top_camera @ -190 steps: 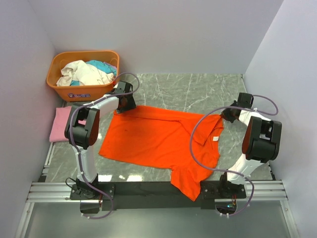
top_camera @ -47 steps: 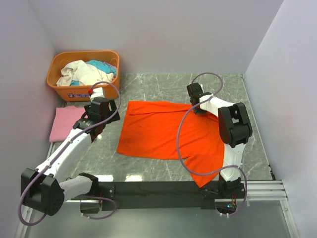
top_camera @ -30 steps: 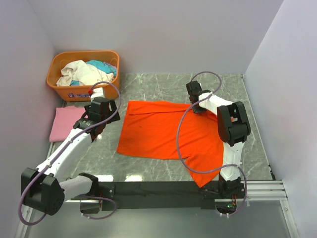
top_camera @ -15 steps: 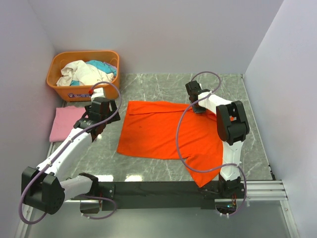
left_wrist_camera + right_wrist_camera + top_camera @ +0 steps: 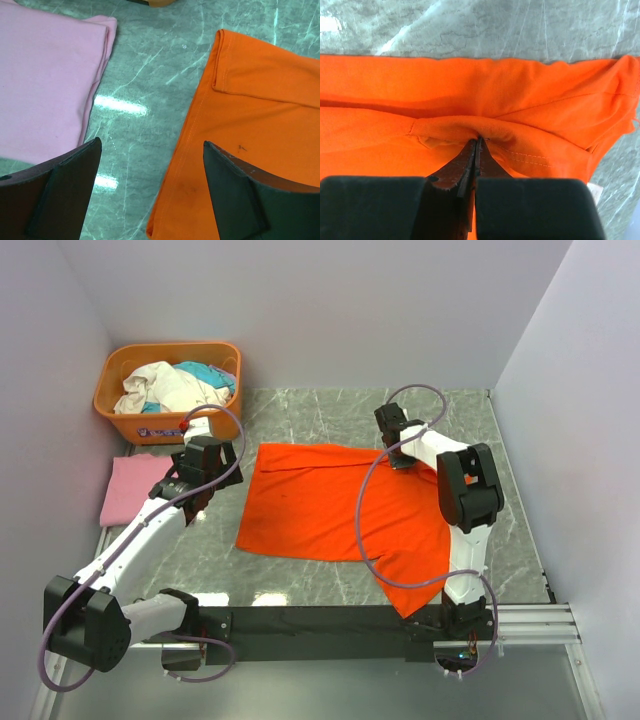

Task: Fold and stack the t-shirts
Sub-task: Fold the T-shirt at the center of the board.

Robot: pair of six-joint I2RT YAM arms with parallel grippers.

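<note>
The orange shirt (image 5: 330,510) lies flat mid-counter (image 5: 330,420), one corner reaching the near edge at right, with the folded pink shirt (image 5: 125,490) at the left edge. My left gripper (image 5: 152,145) hangs spread wide and empty over the bare strip between them; to the right, my right gripper (image 5: 476,142) pinches a raised fold at the orange shirt's far edge. A laundry basket (image 5: 165,425) stands in the far left corner.
</note>
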